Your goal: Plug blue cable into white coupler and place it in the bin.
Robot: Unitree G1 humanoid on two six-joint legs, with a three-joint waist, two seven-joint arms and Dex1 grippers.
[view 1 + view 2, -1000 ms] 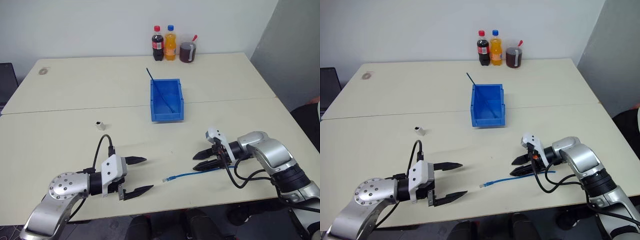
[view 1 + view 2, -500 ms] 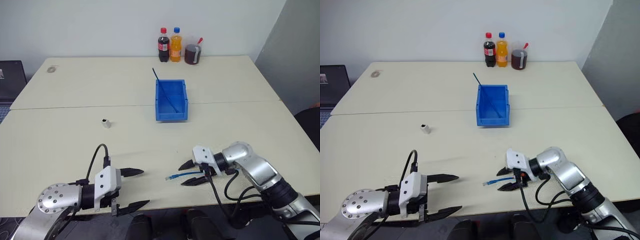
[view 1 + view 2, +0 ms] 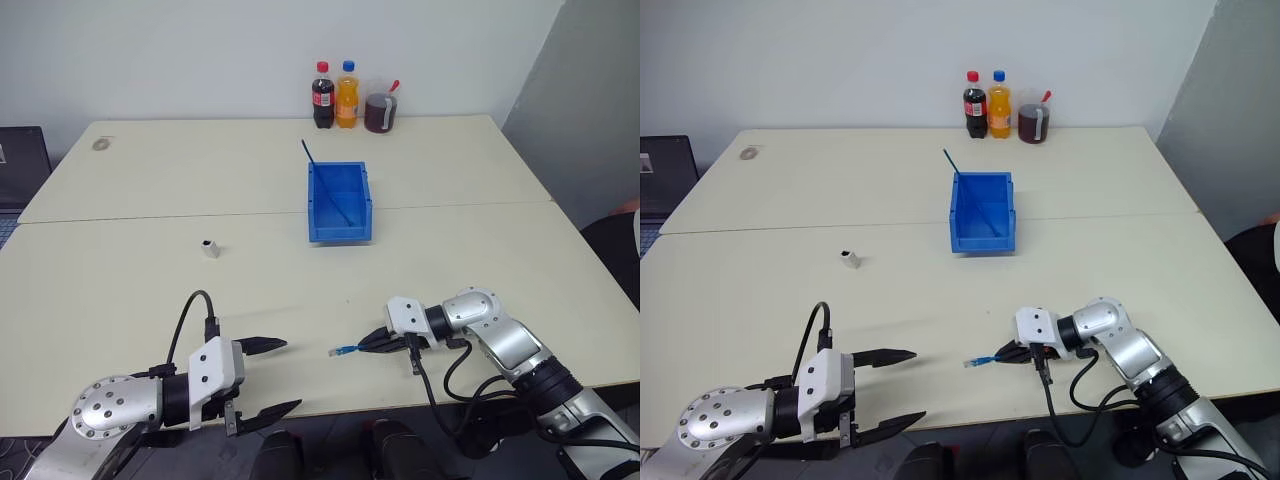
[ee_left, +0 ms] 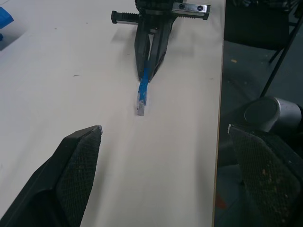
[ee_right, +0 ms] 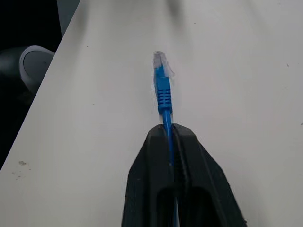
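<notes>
The blue cable lies near the table's front edge with its clear plug pointing towards my left gripper. My right gripper is shut on the cable just behind the plug, and in the right wrist view the fingers pinch the blue cord between them. My left gripper stands open over the front edge, a short way from the plug, with nothing in it. The white coupler stands alone on the left half of the table. Beyond the table's middle stands the bin.
A thin dark-blue stick leans in the bin and sticks out past its back wall. Two bottles and a jug of dark drink stand at the far edge. A laptop sits past the left end.
My right gripper has rolled, sunk to the table and shut on the blue cable behind its plug. The left gripper has stayed open. The camera view has shifted.
</notes>
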